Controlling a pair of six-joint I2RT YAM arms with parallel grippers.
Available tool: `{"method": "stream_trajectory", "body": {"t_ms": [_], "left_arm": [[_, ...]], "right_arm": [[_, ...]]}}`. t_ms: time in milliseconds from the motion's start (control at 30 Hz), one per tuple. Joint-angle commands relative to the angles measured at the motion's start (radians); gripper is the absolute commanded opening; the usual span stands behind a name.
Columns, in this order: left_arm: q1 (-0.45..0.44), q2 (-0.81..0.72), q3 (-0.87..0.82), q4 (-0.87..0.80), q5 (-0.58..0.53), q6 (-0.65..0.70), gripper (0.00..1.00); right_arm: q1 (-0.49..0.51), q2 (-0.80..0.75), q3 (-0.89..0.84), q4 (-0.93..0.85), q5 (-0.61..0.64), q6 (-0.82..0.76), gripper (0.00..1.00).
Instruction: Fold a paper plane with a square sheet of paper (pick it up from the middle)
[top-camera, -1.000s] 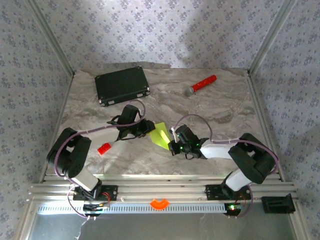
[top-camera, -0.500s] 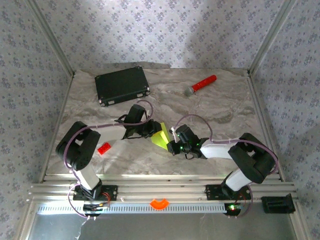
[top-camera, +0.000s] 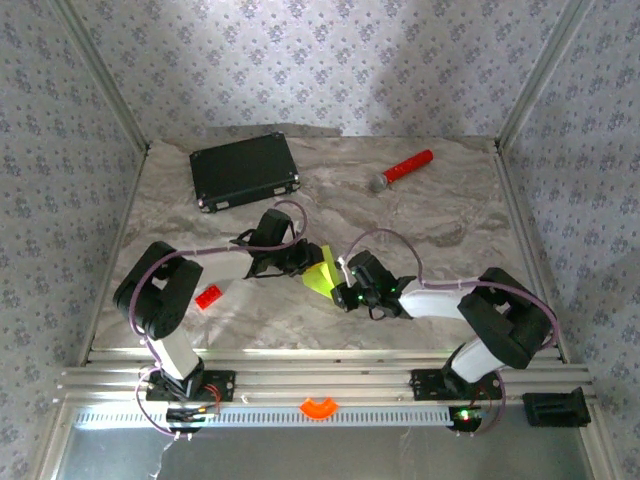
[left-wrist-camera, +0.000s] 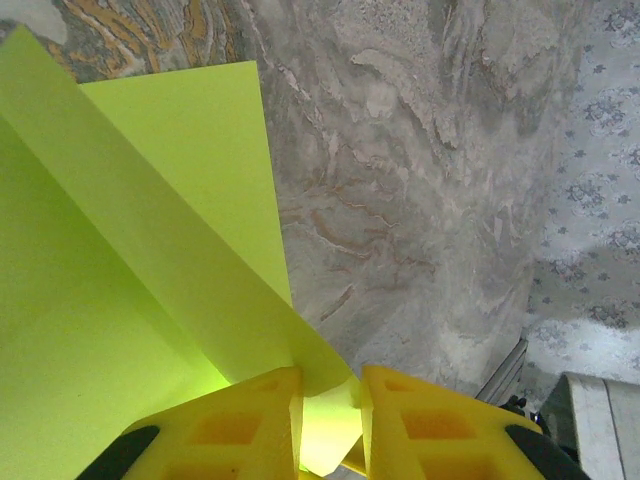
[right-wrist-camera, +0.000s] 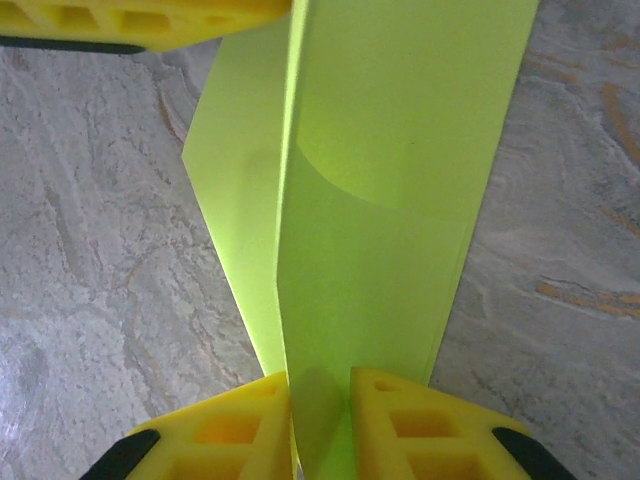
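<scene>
Sheet of paper (top-camera: 320, 277), creased, is over the middle of the table (top-camera: 450, 200), slightly near side. The left end effector (left-wrist-camera: 330, 420) and right end effector (right-wrist-camera: 320, 425) each pinch it from opposite sides.

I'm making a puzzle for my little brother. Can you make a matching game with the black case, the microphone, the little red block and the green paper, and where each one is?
Things:
1. black case
2. microphone
3. red block
4. green paper

Places:
a. in the middle, between the left gripper and the right gripper
b. far side, left
c. near side, left
d. far side, right of the middle

Pairs: 1-b, 2-d, 3-c, 4-a.
</scene>
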Motion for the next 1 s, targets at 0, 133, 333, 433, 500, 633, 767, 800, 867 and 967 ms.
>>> {"method": "stream_trajectory", "body": {"t_ms": [0,133,333,433,500,633,767,800,867,967], "left_arm": [[-0.008,0.001,0.019,0.001,0.022,-0.002,0.22],[-0.007,-0.001,0.017,0.000,0.022,-0.002,0.22],[-0.007,-0.005,0.014,0.001,0.018,-0.002,0.22],[-0.007,-0.007,0.014,0.000,0.018,-0.001,0.22],[-0.007,-0.007,0.014,0.001,0.018,-0.002,0.22],[-0.007,-0.007,0.016,0.000,0.019,-0.001,0.22],[-0.008,-0.005,0.017,0.000,0.019,-0.002,0.21],[-0.006,-0.005,0.016,0.000,0.018,-0.002,0.21],[-0.007,-0.008,0.015,0.000,0.018,-0.002,0.22],[-0.007,-0.008,0.014,0.000,0.017,-0.002,0.21]], "right_arm": [[0.012,-0.012,0.024,-0.035,0.036,-0.029,0.21],[0.024,-0.019,0.024,-0.035,0.061,-0.034,0.23],[0.055,-0.038,0.022,-0.010,0.127,-0.082,0.24],[0.063,-0.038,0.024,-0.005,0.143,-0.096,0.24],[0.065,-0.035,0.023,-0.007,0.148,-0.100,0.22],[0.068,-0.024,0.022,-0.006,0.144,-0.100,0.20],[0.074,-0.016,0.018,0.006,0.146,-0.098,0.20],[0.078,-0.014,0.020,0.009,0.146,-0.101,0.21],[0.084,-0.008,0.022,0.011,0.149,-0.110,0.22],[0.098,0.003,0.028,0.016,0.169,-0.125,0.24]]}}
